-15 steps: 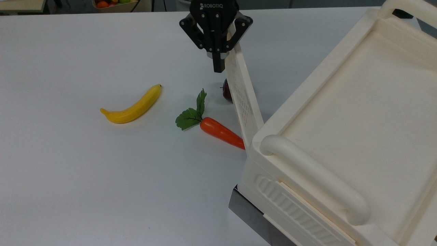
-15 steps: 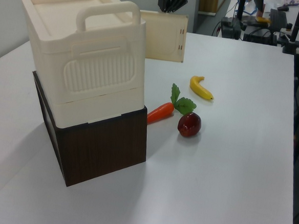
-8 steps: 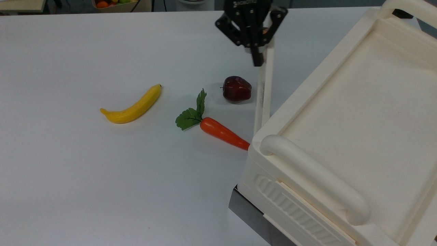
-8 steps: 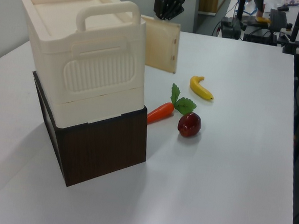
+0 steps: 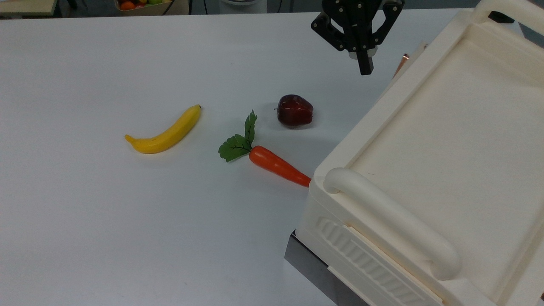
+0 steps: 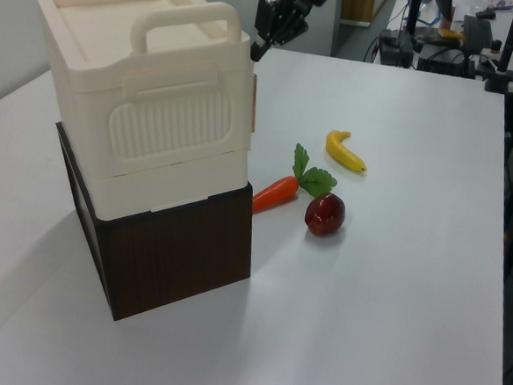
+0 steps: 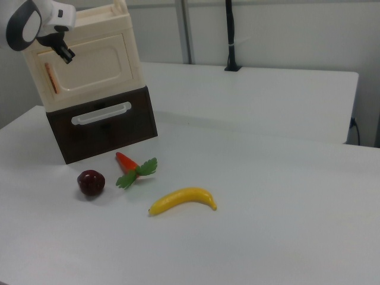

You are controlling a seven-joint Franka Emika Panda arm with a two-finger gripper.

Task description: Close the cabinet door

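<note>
Cabinet [image 7: 89, 53] cream-white, sitting on dark wood-grain base [image 7: 101, 122] with a pale bar handle, at the right view's left on white table [image 7: 267, 178]. Cabinet door [image 7: 89, 64] lying flush or nearly flush in cabinet's side face in right view; copper strip [image 7: 51, 78] along the door's edge at the right view's left. In top view only a sliver of door edge with copper strip [image 5: 401, 64] peeking past cabinet rim [image 5: 369, 114]; whether fully latched, cannot tell. In left view door seen edge-on against cabinet's far side [image 6: 252, 104].

End effector [image 5: 366, 68] black, hanging just beside the door's copper-strip edge, near cabinet's upper corner; fingers looking drawn together into one narrow tip, holding nothing. Same end effector [image 6: 258, 45] close to cabinet's top corner in left view, and in front of door's upper corner [image 7: 65, 54] in right view; touching door or not, cannot tell.

On table, apart from cabinet: dark red apple [image 5: 294, 110], carrot [image 5: 272, 163] with green leaves, tip near cabinet base, banana [image 5: 165, 131] further off.
</note>
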